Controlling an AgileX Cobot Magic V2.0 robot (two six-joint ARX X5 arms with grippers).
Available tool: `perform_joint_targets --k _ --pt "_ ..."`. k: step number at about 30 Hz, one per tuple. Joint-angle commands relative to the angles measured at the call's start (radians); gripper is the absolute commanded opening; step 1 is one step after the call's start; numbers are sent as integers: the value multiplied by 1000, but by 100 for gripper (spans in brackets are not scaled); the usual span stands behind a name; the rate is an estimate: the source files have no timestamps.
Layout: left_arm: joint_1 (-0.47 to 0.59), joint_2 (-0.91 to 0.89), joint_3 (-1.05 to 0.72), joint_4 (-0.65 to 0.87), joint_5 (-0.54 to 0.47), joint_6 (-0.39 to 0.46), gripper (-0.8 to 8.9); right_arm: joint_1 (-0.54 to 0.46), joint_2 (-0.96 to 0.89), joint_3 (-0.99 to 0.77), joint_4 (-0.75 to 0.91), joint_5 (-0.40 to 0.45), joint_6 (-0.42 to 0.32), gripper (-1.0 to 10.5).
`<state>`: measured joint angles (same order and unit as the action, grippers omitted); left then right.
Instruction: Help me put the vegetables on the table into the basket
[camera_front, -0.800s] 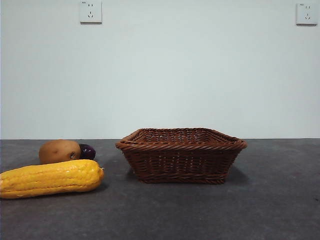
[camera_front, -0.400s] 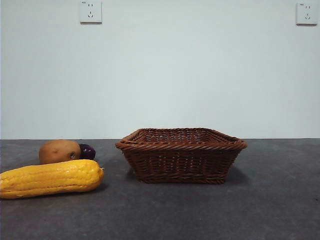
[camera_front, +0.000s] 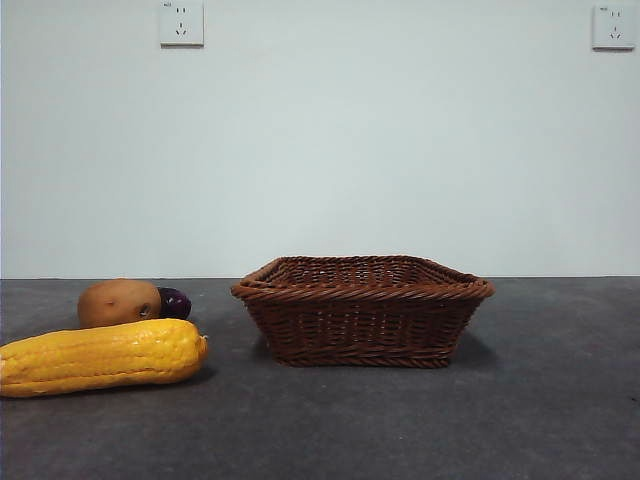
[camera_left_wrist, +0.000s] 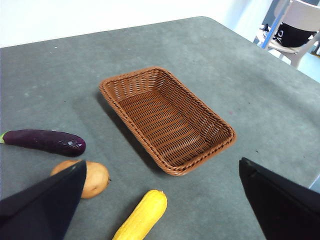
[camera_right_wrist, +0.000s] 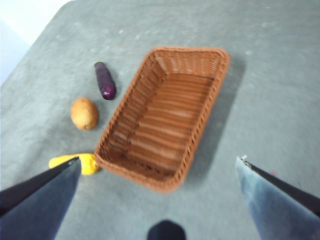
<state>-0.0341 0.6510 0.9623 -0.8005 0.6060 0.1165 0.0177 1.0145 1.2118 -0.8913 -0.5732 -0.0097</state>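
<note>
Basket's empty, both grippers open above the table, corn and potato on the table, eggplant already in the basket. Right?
One thing is off: the eggplant is not in the basket. It lies on the table beside the potato, as the left wrist view shows. The rest holds: the basket is empty, the corn is on the table, and the left gripper and right gripper are both open.

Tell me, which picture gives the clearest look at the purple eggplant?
The left wrist view: the eggplant lies there whole, sharp and unblocked on the table. The right wrist view shows it whole too, but smaller and blurrier. In the front view only its dark end peeks out behind the potato.
</note>
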Motion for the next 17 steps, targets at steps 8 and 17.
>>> perform_joint_targets --k 8,17 --pt "-26 18 3 1 4 23 664 154 500 319 1 128 35 567" --pt "-26 33 3 0 4 24 664 206 854 349 101 214 53 567"
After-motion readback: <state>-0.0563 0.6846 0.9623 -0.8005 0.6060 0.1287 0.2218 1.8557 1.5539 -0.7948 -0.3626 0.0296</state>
